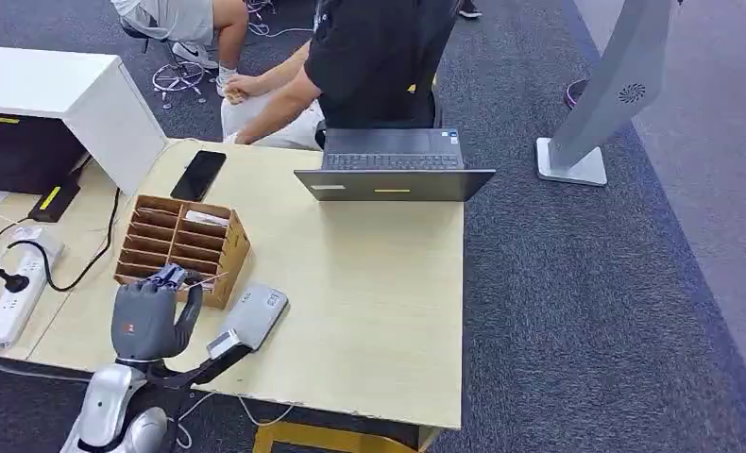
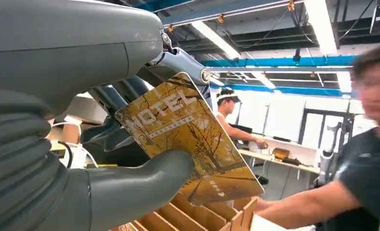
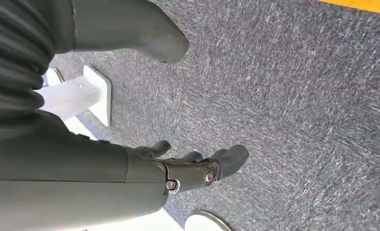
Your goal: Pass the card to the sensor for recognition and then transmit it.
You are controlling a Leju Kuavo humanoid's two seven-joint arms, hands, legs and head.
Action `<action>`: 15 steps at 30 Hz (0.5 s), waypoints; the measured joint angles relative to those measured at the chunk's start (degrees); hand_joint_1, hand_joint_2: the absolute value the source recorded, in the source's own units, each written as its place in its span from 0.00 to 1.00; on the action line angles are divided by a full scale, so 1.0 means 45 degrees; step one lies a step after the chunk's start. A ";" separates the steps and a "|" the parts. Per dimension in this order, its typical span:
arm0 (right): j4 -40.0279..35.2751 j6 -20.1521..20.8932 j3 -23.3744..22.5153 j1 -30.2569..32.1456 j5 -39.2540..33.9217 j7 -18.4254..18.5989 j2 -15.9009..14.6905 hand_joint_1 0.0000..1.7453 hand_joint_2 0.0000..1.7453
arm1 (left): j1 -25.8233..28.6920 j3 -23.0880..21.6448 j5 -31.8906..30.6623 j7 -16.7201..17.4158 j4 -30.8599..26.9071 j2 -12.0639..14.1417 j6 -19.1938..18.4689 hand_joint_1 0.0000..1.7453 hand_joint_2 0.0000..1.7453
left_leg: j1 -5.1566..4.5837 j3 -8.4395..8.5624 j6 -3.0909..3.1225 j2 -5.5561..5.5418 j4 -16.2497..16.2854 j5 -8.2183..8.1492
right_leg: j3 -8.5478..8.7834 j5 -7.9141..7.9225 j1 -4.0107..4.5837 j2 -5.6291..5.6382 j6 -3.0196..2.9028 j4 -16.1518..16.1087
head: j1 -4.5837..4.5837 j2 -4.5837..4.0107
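My left hand (image 1: 148, 316) hovers over the near corner of the cardboard card rack (image 1: 182, 243) and pinches a golden hotel card (image 2: 188, 137) between thumb and fingers. From the head view the card (image 1: 202, 280) appears edge-on as a thin sliver. The grey card sensor (image 1: 251, 318) lies on the table just right of that hand. My right hand (image 3: 178, 168) hangs over the grey carpet, holding nothing, its fingers slightly apart.
A person in a black shirt (image 1: 369, 57) sits behind an open laptop (image 1: 393, 168) at the table's far side. A black phone (image 1: 198, 175), a white power strip (image 1: 15, 288) and a white box (image 1: 76, 99) occupy the left. A grey stand (image 1: 596, 104) rises on the carpet.
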 joint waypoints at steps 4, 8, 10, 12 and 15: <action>0.0000 0.0000 -0.0064 -0.0020 0.0000 -0.0034 0.0039 0.00 1.00 | -0.0015 -0.0078 0.0131 -0.0092 0.0156 -0.0068 -0.0020 1.00 1.00 | 0.0000 0.0000 0.0000 0.0002 0.0000 0.0000 | -0.0001 0.0000 -0.0001 0.0000 0.0000 0.0000 | -0.0005 0.0000; 0.0000 0.0000 -0.0078 -0.0024 0.0000 -0.0034 0.0044 0.00 1.00 | -0.0015 -0.0127 0.0146 -0.0097 0.0268 -0.0102 -0.0020 1.00 1.00 | 0.0000 0.0000 0.0000 0.0001 0.0000 0.0000 | 0.0000 0.0000 -0.0001 0.0000 0.0000 0.0000 | 0.0000 0.0000; 0.0000 0.0000 -0.0083 -0.0023 0.0000 -0.0034 0.0044 0.00 1.00 | -0.0016 -0.0146 0.0155 -0.0097 0.0311 -0.0121 -0.0029 1.00 1.00 | 0.0000 0.0000 0.0000 0.0001 0.0000 0.0000 | 0.0000 0.0000 -0.0001 0.0000 0.0000 0.0000 | 0.0000 0.0000; 0.0000 0.0000 -0.0083 -0.0024 0.0005 -0.0034 0.0044 0.00 1.00 | -0.0015 -0.0165 0.0214 -0.0097 0.0341 -0.0136 -0.0136 1.00 1.00 | 0.0000 0.0000 0.0000 0.0001 0.0000 0.0000 | 0.0000 0.0000 0.0000 0.0000 0.0000 0.0000 | 0.0000 0.0000; 0.0000 0.0005 -0.0088 -0.0028 0.0156 -0.0034 0.0044 0.00 1.00 | -0.0015 -0.0302 0.0370 -0.0073 0.0555 -0.0155 -0.0486 1.00 1.00 | 0.0000 0.0000 0.0000 0.0001 0.0000 0.0000 | 0.0000 0.0000 -0.0001 0.0000 0.0000 0.0000 | 0.0000 0.0000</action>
